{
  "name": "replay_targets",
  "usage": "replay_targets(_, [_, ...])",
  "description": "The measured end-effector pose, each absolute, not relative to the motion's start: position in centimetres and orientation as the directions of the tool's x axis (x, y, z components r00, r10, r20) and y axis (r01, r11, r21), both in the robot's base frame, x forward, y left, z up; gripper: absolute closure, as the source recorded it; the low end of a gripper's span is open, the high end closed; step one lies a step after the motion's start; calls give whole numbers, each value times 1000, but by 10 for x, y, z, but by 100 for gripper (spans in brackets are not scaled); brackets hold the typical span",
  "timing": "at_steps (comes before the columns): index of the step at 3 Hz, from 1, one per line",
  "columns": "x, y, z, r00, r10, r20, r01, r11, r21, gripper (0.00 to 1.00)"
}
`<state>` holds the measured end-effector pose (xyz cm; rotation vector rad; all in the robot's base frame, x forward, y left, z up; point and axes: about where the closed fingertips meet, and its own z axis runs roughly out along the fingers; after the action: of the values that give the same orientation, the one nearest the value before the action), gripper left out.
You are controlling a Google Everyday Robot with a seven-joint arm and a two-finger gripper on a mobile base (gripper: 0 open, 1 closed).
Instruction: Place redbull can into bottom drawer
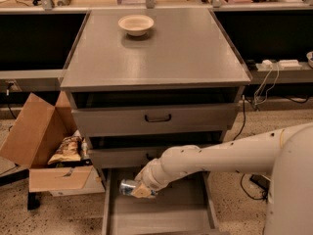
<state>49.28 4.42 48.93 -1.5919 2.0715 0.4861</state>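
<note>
The redbull can lies sideways in my gripper, its shiny metal end pointing left. The gripper is shut on it and holds it just over the left rear part of the bottom drawer. That drawer is pulled out, a wide shallow grey tray with low side walls. My white arm reaches in from the right across the drawer's front.
A beige bowl sits on the grey cabinet top. Two upper drawers with black handles are closed. An open cardboard box with snack bags stands on the floor to the left. Cables lie on the right.
</note>
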Motion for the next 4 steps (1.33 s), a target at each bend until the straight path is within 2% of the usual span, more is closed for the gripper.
replay_targets(2, [476, 57, 368, -322, -744, -585, -946, 267, 182, 100])
replay_targets(4, [477, 55, 360, -341, -742, -577, -940, 280, 195, 100])
